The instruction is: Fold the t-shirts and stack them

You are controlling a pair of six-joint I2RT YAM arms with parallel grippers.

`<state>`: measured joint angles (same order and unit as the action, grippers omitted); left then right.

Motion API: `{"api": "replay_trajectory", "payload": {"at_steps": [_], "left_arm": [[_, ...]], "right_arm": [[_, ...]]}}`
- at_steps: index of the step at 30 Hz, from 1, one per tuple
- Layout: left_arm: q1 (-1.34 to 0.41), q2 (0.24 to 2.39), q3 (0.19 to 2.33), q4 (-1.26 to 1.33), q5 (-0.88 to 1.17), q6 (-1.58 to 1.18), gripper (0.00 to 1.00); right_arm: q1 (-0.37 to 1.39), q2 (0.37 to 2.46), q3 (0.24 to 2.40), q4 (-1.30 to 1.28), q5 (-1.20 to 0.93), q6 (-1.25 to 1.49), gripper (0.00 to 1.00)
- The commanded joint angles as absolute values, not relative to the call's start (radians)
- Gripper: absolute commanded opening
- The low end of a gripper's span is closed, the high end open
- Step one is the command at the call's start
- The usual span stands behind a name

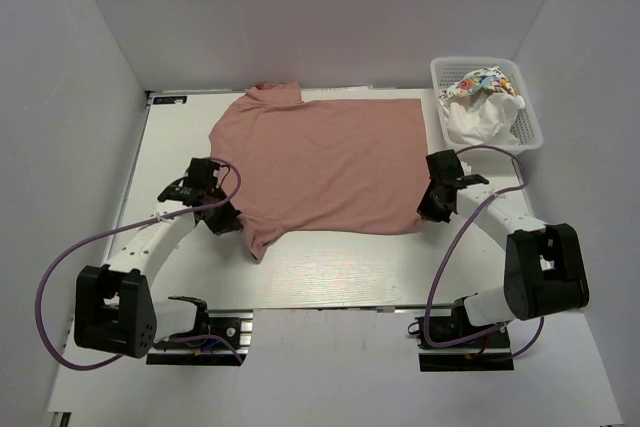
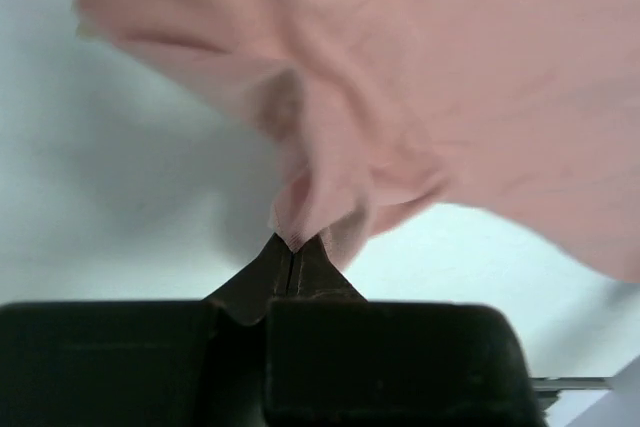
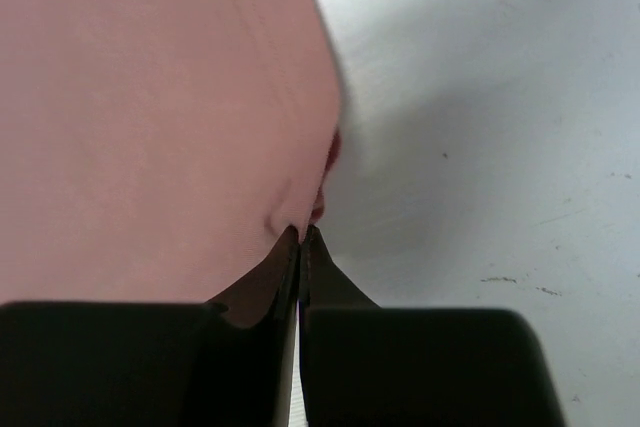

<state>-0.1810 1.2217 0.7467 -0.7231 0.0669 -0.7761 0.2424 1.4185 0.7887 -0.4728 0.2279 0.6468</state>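
A dusty pink t-shirt (image 1: 325,162) lies spread on the white table, plain side up, collar at the far left. My left gripper (image 1: 228,219) is shut on its near-left edge by the sleeve; in the left wrist view the cloth (image 2: 420,97) bunches at the closed tips (image 2: 293,245). My right gripper (image 1: 428,209) is shut on the shirt's near-right corner; in the right wrist view the pink edge (image 3: 160,117) is pinched at the tips (image 3: 303,232). White t-shirts (image 1: 480,117), one with a multicoloured print (image 1: 482,80), lie crumpled in the basket.
A white plastic lattice basket (image 1: 528,107) stands at the far right corner. White walls enclose the table on three sides. Purple cables loop beside both arms. The table's near edge (image 1: 320,307) runs just in front of the arm bases.
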Motion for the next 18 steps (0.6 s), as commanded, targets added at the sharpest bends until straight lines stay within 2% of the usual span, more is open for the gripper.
{"api": "replay_trajectory", "payload": {"at_steps": [1,8,18], "left_arm": [[-0.184,1.244,0.843,-0.700,0.055,-0.758,0.00],[-0.166,1.405,1.037,-0.637,0.095,-0.738,0.00],[-0.146,1.689,1.388,-0.683,-0.044,-0.738,0.00]], "right_arm": [[0.242,1.416,0.867,-0.506,0.212,0.637,0.00],[0.239,1.483,1.025,-0.500,0.196,0.638,0.00],[0.224,1.695,1.368,-0.546,0.281,0.643,0.00]]}}
